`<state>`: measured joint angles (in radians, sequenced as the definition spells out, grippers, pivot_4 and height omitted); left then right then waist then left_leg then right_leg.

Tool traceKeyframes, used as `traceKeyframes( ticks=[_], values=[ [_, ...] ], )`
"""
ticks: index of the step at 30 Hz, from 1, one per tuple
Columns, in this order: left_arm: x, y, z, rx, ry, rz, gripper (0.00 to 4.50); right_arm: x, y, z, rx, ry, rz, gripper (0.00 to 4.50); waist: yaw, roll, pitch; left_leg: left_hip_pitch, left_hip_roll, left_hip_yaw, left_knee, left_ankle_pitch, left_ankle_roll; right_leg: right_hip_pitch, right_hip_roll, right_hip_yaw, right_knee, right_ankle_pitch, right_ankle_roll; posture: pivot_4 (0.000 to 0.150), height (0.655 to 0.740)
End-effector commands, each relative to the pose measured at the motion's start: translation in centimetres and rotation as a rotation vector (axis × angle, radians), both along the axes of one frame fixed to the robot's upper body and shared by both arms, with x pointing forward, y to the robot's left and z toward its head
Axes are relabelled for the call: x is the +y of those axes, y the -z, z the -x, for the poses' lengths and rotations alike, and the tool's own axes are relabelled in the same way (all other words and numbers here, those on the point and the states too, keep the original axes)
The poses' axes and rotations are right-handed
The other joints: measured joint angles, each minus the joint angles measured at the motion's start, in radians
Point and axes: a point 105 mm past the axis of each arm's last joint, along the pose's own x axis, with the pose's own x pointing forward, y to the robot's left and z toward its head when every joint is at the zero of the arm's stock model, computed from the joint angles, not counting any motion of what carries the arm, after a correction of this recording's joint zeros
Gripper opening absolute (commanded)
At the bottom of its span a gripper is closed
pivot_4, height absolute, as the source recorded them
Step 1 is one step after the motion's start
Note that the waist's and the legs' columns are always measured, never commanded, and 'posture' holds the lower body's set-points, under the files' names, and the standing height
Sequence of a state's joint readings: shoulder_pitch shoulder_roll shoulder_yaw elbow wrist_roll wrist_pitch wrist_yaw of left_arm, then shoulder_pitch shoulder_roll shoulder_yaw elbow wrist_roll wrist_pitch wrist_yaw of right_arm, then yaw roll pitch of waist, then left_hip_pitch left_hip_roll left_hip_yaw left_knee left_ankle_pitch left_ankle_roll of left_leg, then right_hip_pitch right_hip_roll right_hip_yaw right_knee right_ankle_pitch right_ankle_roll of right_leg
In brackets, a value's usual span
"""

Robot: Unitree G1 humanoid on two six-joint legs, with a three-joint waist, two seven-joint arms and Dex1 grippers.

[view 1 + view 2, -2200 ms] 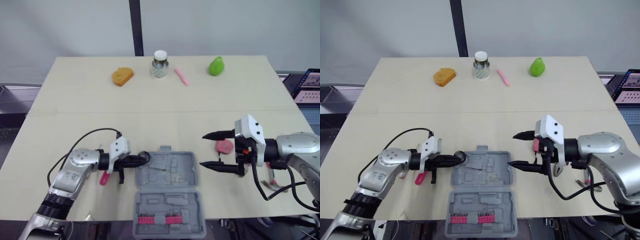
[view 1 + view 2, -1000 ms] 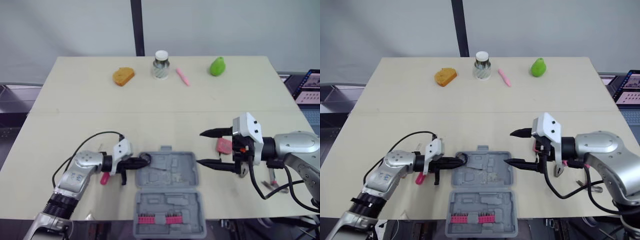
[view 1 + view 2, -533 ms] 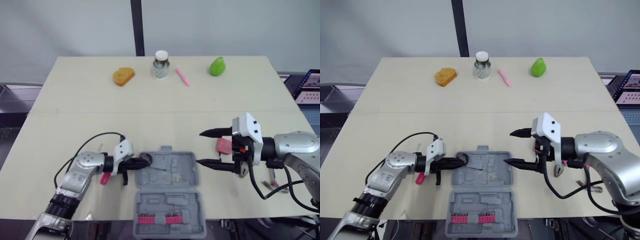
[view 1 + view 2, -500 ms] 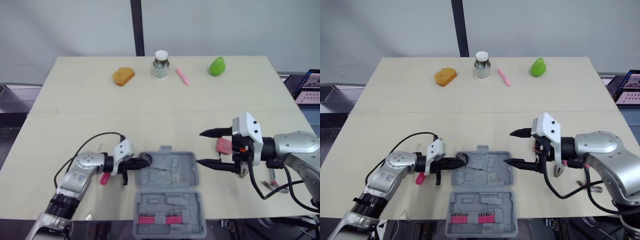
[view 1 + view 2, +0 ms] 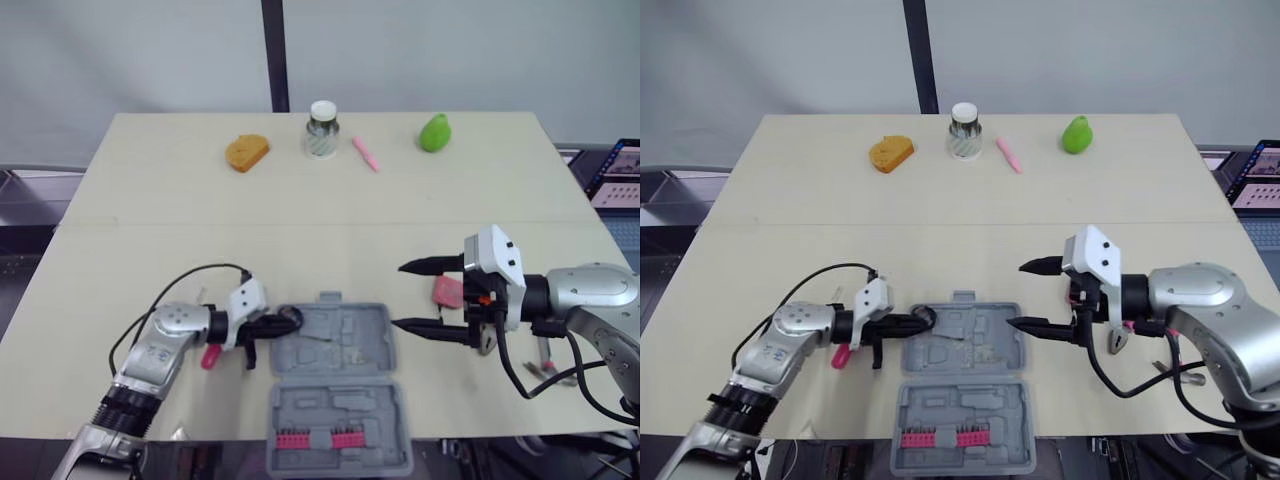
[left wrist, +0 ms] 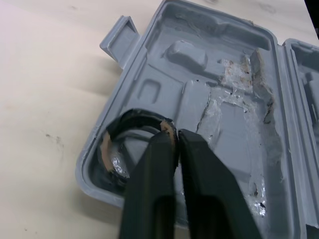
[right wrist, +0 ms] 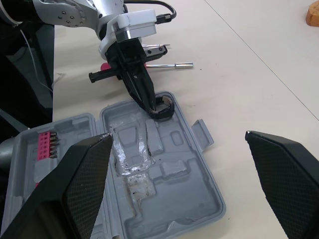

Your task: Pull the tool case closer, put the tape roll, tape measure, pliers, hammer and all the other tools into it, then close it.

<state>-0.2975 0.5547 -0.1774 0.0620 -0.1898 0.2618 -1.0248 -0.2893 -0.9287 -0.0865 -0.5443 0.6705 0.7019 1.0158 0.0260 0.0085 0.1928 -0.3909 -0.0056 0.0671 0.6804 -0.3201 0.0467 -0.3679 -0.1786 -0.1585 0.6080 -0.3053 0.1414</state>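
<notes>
The left claw (image 6: 169, 135) pinches the tape roll (image 6: 130, 117) over the tool case (image 6: 227, 74) corner, where a crooked release could perch it on the wall; the right claw (image 5: 398, 296) hangs spread.

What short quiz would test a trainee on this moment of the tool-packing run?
1. True or false: the tool case is shut.
2. What does the left end effector grip? A tape roll; B hammer; C nothing.
3. Fill in: the right end effector, hovering beside the case, has its jaws ____.
Key: 1 false; 2 A; 3 open.
</notes>
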Motion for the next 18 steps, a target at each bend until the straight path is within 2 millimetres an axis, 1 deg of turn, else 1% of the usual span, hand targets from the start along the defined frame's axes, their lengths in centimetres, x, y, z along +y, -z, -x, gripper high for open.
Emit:
traceKeyframes(
  ticks=[1, 2, 3, 5, 7, 13, 15, 17, 18],
  values=[
    [-0.2, -0.8, -0.3, -0.027, 0.000, 0.018, 2.07, 0.3, -0.5, 0.2, -0.031, -0.020, -0.015, 4.50, -0.001, 0.000, 0.000, 0.000, 0.000, 0.000, 0.000, 0.000, 0.000, 0.000, 0.000, 0.000, 0.000, 0.000, 0.000, 0.150, 0.7400],
    [-0.2, -1.0, -0.3, -0.028, 0.002, 0.020, 2.66, 0.3, -0.5, 0.2, -0.030, -0.020, -0.015, 4.50, -0.001, 0.000, 0.000, 0.000, 0.000, 0.000, 0.000, 0.000, 0.000, 0.000, 0.000, 0.000, 0.000, 0.000, 0.000, 0.150, 0.7400],
    [-0.2, -1.1, -0.3, -0.030, 0.005, 0.021, 3.12, 0.3, -0.5, 0.2, -0.029, -0.021, -0.015, 4.50, -0.001, 0.000, 0.000, 0.000, 0.000, 0.000, 0.000, 0.000, 0.000, 0.000, 0.000, 0.000, 0.000, 0.000, 0.000, 0.150, 0.7400],
    [-0.3, -1.4, -0.3, -0.032, 0.008, 0.023, 4.17, 0.3, -0.5, 0.3, -0.029, -0.021, -0.015, 4.50, -0.001, 0.000, 0.000, 0.000, 0.000, 0.000, 0.000, 0.000, 0.000, 0.000, 0.000, 0.000, 0.000, 0.000, 0.000, 0.150, 0.7400],
    [-0.3, -1.8, -0.1, -0.032, 0.014, 0.028, 4.17, 0.3, -0.5, 0.3, -0.029, -0.022, -0.018, 4.50, -0.001, 0.000, 0.000, 0.000, 0.000, 0.000, 0.000, 0.000, 0.000, 0.000, 0.000, 0.000, 0.000, 0.000, 0.000, 0.150, 0.7400],
    [-0.3, -3.9, 0.3, -0.050, 0.015, 0.091, 4.17, 0.4, -0.7, 0.3, -0.033, -0.020, -0.037, 4.50, -0.001, 0.000, 0.000, 0.000, 0.000, 0.000, 0.000, 0.000, 0.000, 0.000, 0.000, 0.000, 0.000, 0.000, 0.000, 0.150, 0.7400],
    [-0.1, -4.2, 0.2, -0.054, -0.004, 0.108, 4.17, 0.4, -0.8, 0.2, -0.036, -0.018, -0.042, 4.50, -0.001, 0.000, 0.000, 0.000, 0.000, -0.001, 0.000, 0.000, 0.000, 0.001, 0.000, 0.000, 0.000, 0.000, 0.000, 0.150, 0.7400],
    [0.4, -4.0, 0.1, -0.048, -0.034, 0.132, 4.17, 0.3, -0.8, 0.2, -0.039, -0.018, -0.040, 4.50, -0.001, 0.000, 0.000, 0.000, 0.000, -0.001, 0.000, 0.000, 0.000, 0.001, 0.000, 0.000, 0.000, 0.000, 0.000, 0.150, 0.7400],
    [0.6, -3.6, 0.1, -0.046, -0.056, 0.153, 3.94, 0.3, -0.9, 0.1, -0.042, -0.017, -0.040, 4.50, -0.001, 0.000, 0.000, 0.000, 0.000, -0.001, 0.000, 0.000, 0.000, 0.001, 0.000, 0.000, 0.000, 0.000, 0.000, 0.150, 0.7400]
  ],
)
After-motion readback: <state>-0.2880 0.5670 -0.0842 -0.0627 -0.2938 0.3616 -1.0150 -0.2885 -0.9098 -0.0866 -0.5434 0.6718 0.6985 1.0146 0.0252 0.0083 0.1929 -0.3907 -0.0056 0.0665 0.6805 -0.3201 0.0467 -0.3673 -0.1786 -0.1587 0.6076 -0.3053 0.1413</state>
